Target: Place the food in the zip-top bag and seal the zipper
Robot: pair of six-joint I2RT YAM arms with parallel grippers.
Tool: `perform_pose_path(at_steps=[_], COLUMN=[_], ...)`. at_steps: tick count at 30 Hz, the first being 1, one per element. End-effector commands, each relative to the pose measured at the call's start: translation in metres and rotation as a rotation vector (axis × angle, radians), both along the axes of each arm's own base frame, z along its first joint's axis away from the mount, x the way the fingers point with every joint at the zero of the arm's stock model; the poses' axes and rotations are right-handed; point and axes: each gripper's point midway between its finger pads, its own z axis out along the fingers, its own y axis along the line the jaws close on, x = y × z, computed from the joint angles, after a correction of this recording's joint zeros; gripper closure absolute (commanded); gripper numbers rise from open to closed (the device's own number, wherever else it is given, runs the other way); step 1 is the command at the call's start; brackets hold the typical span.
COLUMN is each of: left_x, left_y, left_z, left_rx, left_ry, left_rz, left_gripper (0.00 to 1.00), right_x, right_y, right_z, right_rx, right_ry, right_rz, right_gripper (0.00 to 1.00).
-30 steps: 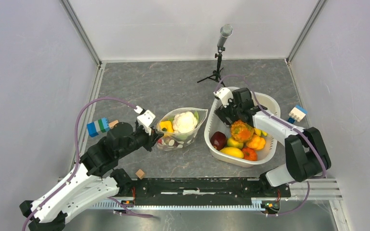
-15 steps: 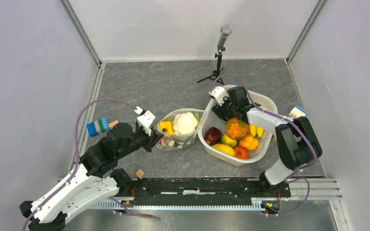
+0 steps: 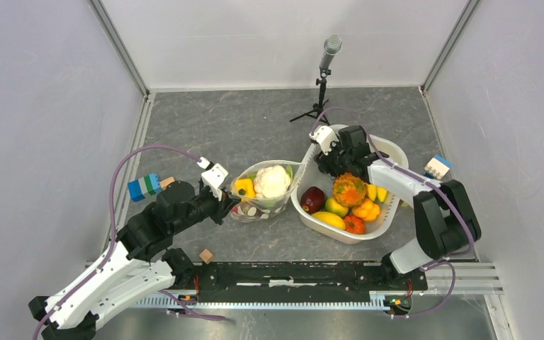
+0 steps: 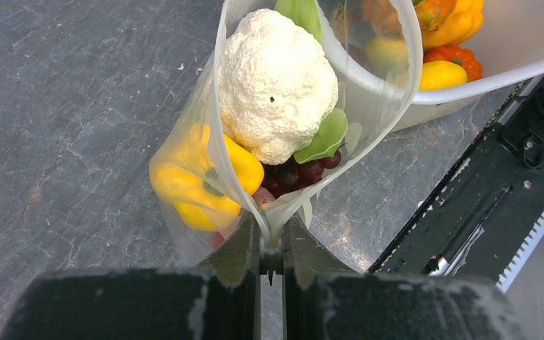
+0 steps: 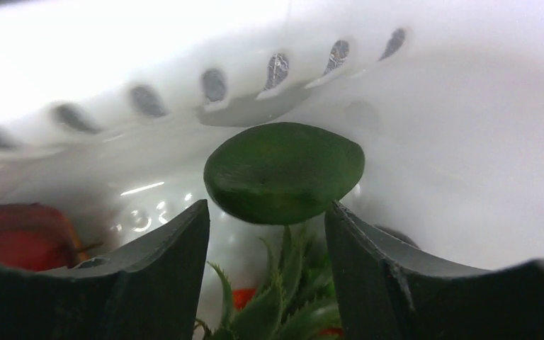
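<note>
White slotted plastic basket (image 3: 302, 210) has slid toward 9 o'clock compared with a second ago. Its rim now sits against the clear, white-dotted zip-top bag (image 3: 258, 207), where there used to be a gap, so the carry from basket to bag is shorter. Half a second ago it was already in this spot. The bag itself hasn't moved: it stands at 9 o'clock of the basket with its mouth gaping and the white zipper strip (image 4: 217, 85) unsealed. Left gripper (image 4: 270, 237) is clamped on the near corner of the bag mouth and holds it open, same as before. Right gripper (image 5: 265, 212) has moved toward 11 o'clock inside the basket and its jaws have narrowed. They are still apart, and the dark green smooth oval toy piece (image 5: 283, 173) lies just beyond the tips against the basket wall. I can't confirm contact, so I read this as mid-grab, not yet held. Already in the bag are the bumpy white plastic cauliflower (image 4: 276, 81) on top, the glossy yellow pepper (image 4: 184, 184) at its 8 o'clock and the small purple grapes (image 4: 301, 173) underneath. The basket still holds a dark red apple (image 3: 313, 200) and several orange and yellow pieces. By my read loading is far from done and sealing is a long way off.
</note>
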Motion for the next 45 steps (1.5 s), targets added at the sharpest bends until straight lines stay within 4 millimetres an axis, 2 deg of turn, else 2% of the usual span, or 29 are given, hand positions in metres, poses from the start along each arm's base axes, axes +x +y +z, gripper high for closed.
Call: perform_pose_path(at_steps=[1, 4, 6, 8, 10, 11, 14, 18, 26, 30, 32, 34, 35, 37, 40, 41, 42, 45], left_x=[0.002, 0.002, 0.003, 0.003, 0.003, 0.003, 0.003, 0.003, 0.003, 0.004, 0.004, 0.004, 0.004, 0.004, 0.004, 0.004, 0.004, 0.004], left_y=[-0.002, -0.002, -0.002, -0.002, -0.003, -0.003, -0.003, 0.000, 0.000, -0.001, -0.001, -0.001, -0.001, -0.001, -0.001, -0.001, -0.002, -0.002], left_z=[0.013, 0.013, 0.012, 0.011, 0.012, 0.011, 0.010, 0.007, 0.007, 0.005, 0.004, 0.004, 0.004, 0.004, 0.003, 0.003, 0.003, 0.003], left_rx=[-0.026, -0.029, -0.030, -0.030, -0.034, -0.033, -0.032, -0.031, -0.030, -0.022, -0.019, -0.019, -0.019, -0.020, -0.016, -0.016, -0.016, -0.013], left_ry=[-0.051, -0.054, -0.056, -0.057, -0.059, -0.058, -0.059, -0.061, -0.065, -0.057, -0.056, -0.055, -0.055, -0.055, -0.051, -0.052, -0.051, -0.050], left_rz=[-0.016, -0.014, -0.011, -0.009, -0.011, -0.014, -0.014, -0.005, -0.007, -0.008, -0.006, -0.008, -0.007, -0.007, -0.007, -0.008, -0.008, -0.008], left_gripper=[0.98, 0.98, 0.98, 0.98, 0.98, 0.98, 0.98, 0.98, 0.98, 0.98, 0.98, 0.98, 0.98, 0.98, 0.98, 0.98, 0.98, 0.98], right_x=[-0.004, -0.012, -0.017, -0.021, -0.020, -0.015, -0.006, -0.006, 0.005, 0.009, 0.008, 0.008, 0.010, 0.011, 0.013, 0.013, 0.012, 0.010], right_y=[0.009, 0.018, 0.020, 0.020, 0.016, 0.010, -0.001, 0.001, 0.002, 0.002, 0.003, 0.001, 0.000, -0.004, -0.006, -0.005, -0.004, 0.006], right_z=[0.056, 0.083, 0.092, 0.092, 0.085, 0.078, 0.057, 0.031, -0.007, -0.024, -0.030, -0.028, -0.024, -0.016, -0.002, 0.003, 0.009, 0.030], right_rx=[0.098, 0.173, 0.207, 0.220, 0.200, 0.167, 0.095, 0.080, 0.101, 0.101, 0.098, 0.098, 0.097, 0.079, 0.064, 0.067, 0.075, 0.133], right_ry=[-0.081, -0.120, -0.127, -0.137, -0.123, -0.113, -0.074, 0.000, 0.033, 0.047, 0.064, 0.065, 0.058, 0.053, 0.032, 0.033, 0.031, 0.006], right_rz=[0.029, 0.059, 0.050, 0.055, 0.039, 0.001, -0.054, -0.020, -0.066, -0.090, -0.090, -0.099, -0.109, -0.124, -0.119, -0.112, -0.105, -0.068], right_gripper=[0.59, 0.59, 0.60, 0.58, 0.46, 0.37, 0.18, 0.08, 0.02, 0.02, 0.10, 0.25, 0.31, 0.36, 0.37, 0.48, 0.53, 0.57])
